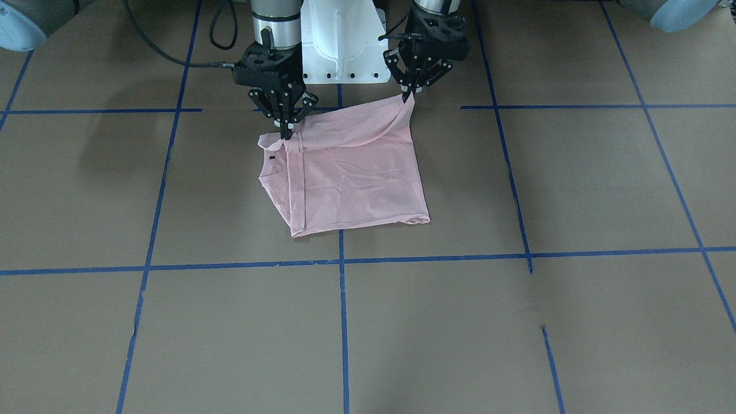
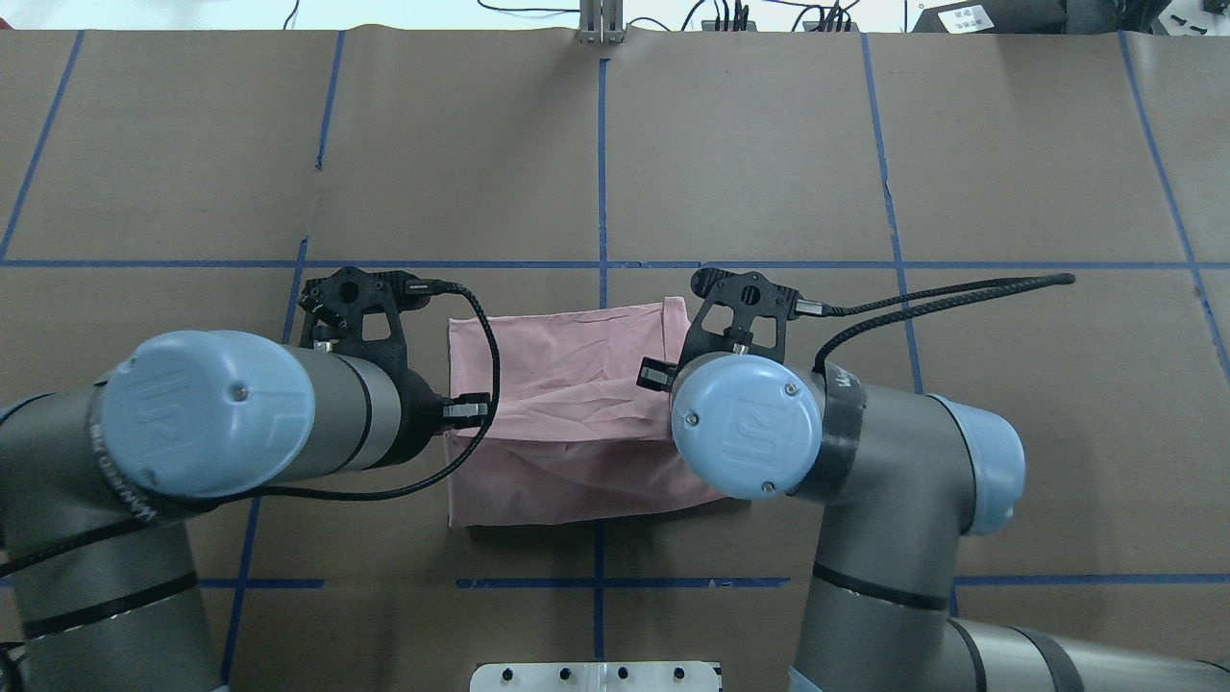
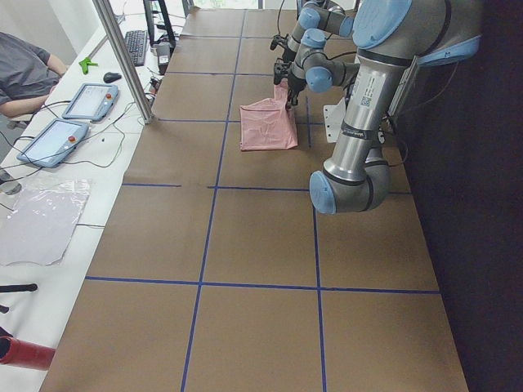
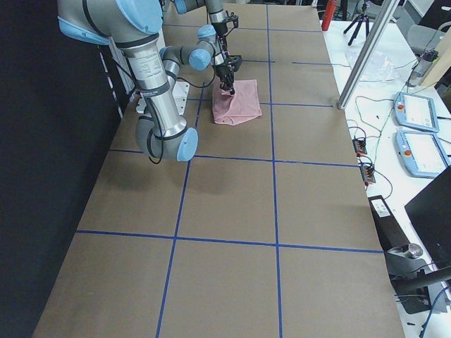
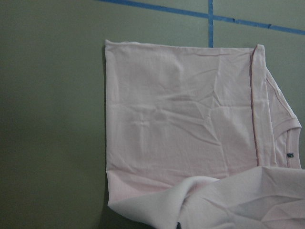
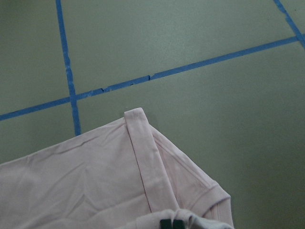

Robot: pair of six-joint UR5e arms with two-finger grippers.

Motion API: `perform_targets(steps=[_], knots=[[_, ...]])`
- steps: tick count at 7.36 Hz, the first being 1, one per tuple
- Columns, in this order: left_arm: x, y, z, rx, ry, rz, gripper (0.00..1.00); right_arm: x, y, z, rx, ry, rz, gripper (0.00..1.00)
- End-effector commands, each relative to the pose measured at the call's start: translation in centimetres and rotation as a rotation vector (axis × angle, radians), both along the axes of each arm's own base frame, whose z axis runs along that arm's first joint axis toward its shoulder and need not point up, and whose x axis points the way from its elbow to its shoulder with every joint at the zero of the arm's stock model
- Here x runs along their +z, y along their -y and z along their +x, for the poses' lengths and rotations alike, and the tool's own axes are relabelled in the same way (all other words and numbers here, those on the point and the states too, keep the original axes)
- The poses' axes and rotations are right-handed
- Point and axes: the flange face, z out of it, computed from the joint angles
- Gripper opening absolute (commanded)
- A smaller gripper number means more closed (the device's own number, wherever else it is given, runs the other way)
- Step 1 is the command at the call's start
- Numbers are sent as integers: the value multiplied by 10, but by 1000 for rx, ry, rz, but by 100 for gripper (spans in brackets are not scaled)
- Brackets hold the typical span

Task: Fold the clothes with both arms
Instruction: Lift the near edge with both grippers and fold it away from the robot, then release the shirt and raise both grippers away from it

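The pale pink T-shirt [image 1: 356, 178] lies folded into a rough square on the brown table near the robot's base, plain side up; its print is hidden. It also shows in the overhead view [image 2: 567, 413]. The ribbed collar [image 5: 291, 136] shows at one side. My left gripper [image 1: 408, 95] is shut on the shirt's robot-side edge and holds that corner raised. My right gripper [image 1: 286, 133] is shut on the same edge at the other corner, lower. The edge sags between them. In the overhead view the arms hide both sets of fingers.
The white pedestal base [image 1: 342, 46] stands just behind the shirt. Blue tape lines [image 1: 343, 322] grid the brown table. An operator [image 3: 24, 73] and tablets [image 3: 90, 100] are on a side bench beyond the table's far edge.
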Motion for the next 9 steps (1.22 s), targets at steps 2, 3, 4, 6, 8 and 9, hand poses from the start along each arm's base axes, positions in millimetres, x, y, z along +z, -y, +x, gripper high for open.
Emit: perform_targets(steps=[2,3,4,6,8,9], knots=[[49,118,34,-80,54,84,0,17,82,-37,15,-42,-7,0],[69,165,51,-88,91,119,94,31,119,-53,5,-60,14,58],[85,210,55,-99,106,168,100,44,158,-73,-12,-82,54,100],[83,244,-5,71,77,233,100,31,213,-28,-120,-5,5,100],[81,221,-37,80,60,284,100,29,242,21,-163,7,29,100],[72,208,-52,110,73,339,100,43,248,46,-191,0,42,100]])
